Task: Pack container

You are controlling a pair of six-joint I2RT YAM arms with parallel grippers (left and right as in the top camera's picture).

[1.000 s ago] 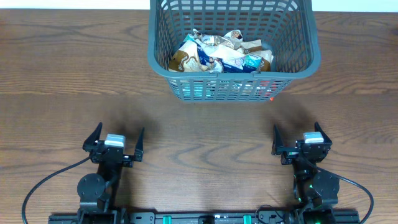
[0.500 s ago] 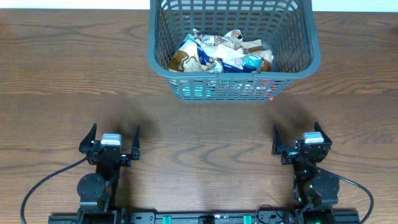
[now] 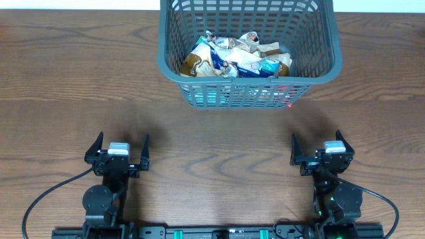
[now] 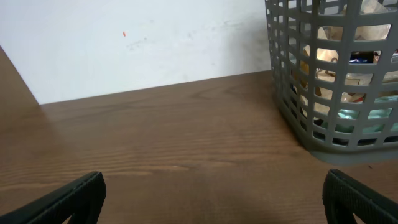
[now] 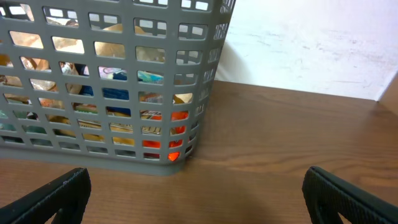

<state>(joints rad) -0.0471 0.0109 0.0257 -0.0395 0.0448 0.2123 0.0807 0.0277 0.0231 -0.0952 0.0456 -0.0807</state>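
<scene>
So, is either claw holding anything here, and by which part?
Nothing is held. The left claw and right claw both stand open and empty, apart from the container.

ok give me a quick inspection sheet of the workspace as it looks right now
surface: dark wood-grain table, no spills or marks seen
job's things: grey lattice container upright at the far middle, snack packets piled inside
clutter: nothing seen
grippers: left gripper and right gripper both open, holding nothing, at the near edge, apart from the container
cables: a black cable loops beside each arm base, on the table, away from the container
surroundings: plain white wall behind the table
</scene>
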